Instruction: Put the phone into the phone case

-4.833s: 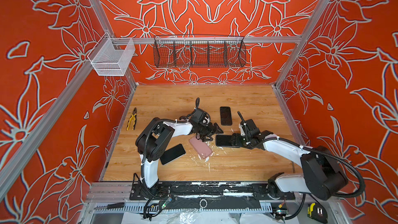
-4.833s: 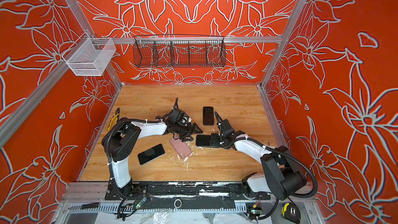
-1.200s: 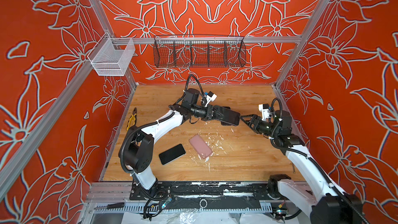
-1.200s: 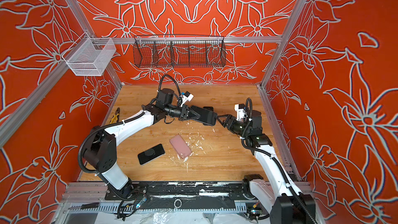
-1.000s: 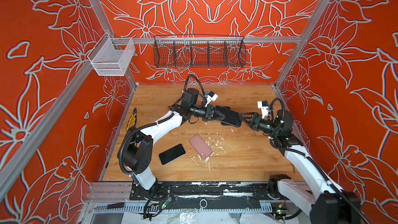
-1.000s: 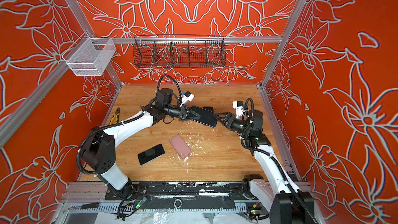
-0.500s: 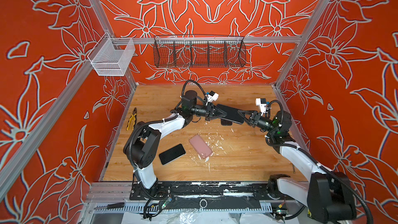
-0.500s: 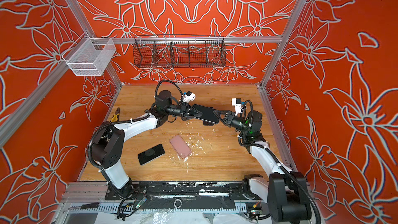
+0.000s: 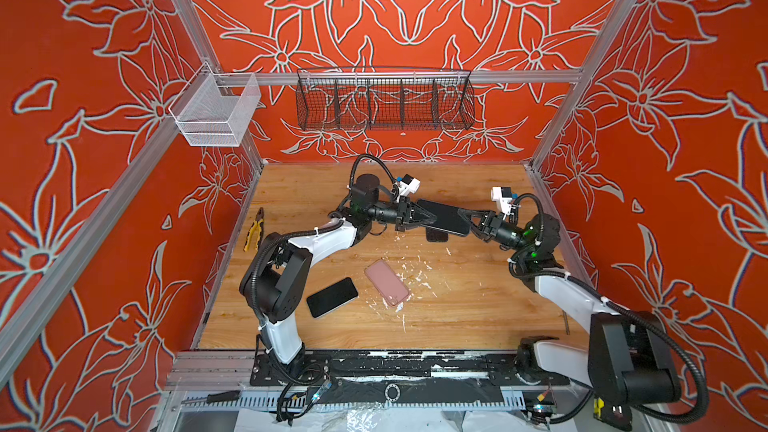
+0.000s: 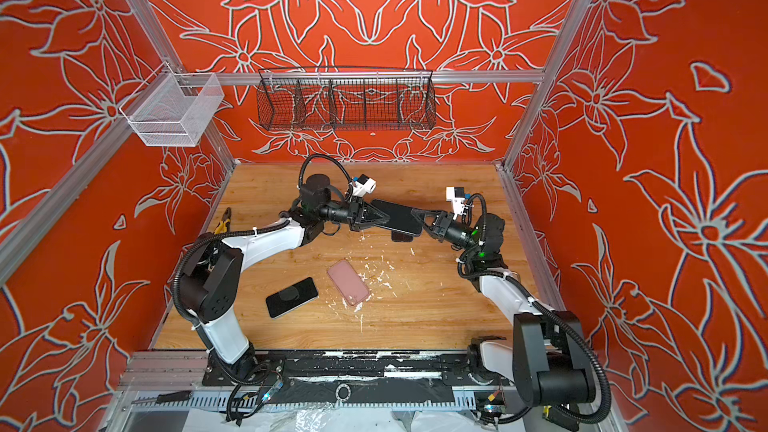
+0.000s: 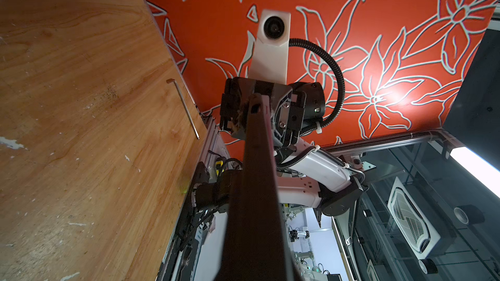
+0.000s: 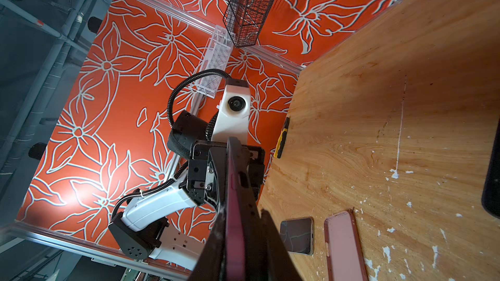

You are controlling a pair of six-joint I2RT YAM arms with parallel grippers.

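Note:
A dark phone (image 9: 444, 218) hangs level above the back of the wooden table (image 9: 457, 305), held at both ends. My left gripper (image 9: 430, 218) is shut on its left end and my right gripper (image 9: 463, 216) on its right end. The right wrist view shows the phone (image 12: 238, 212) edge-on between the two dark fingers (image 12: 273, 239). In the left wrist view the phone (image 11: 257, 185) hides my own jaws. The pink phone case (image 9: 386, 282) lies open side up at mid-table, below and in front of both grippers.
A second black phone (image 9: 332, 303) lies left of the case. A third dark one (image 9: 436, 236) lies under the held phone. Yellow pliers (image 9: 254, 228) sit by the left wall, a hex key (image 11: 184, 109) by the right edge. Wire baskets (image 9: 384, 103) hang on the back wall.
My right gripper has risen to the phone's right end and closed on it. The left gripper has closed on the left end, and the phone has risen off the table.

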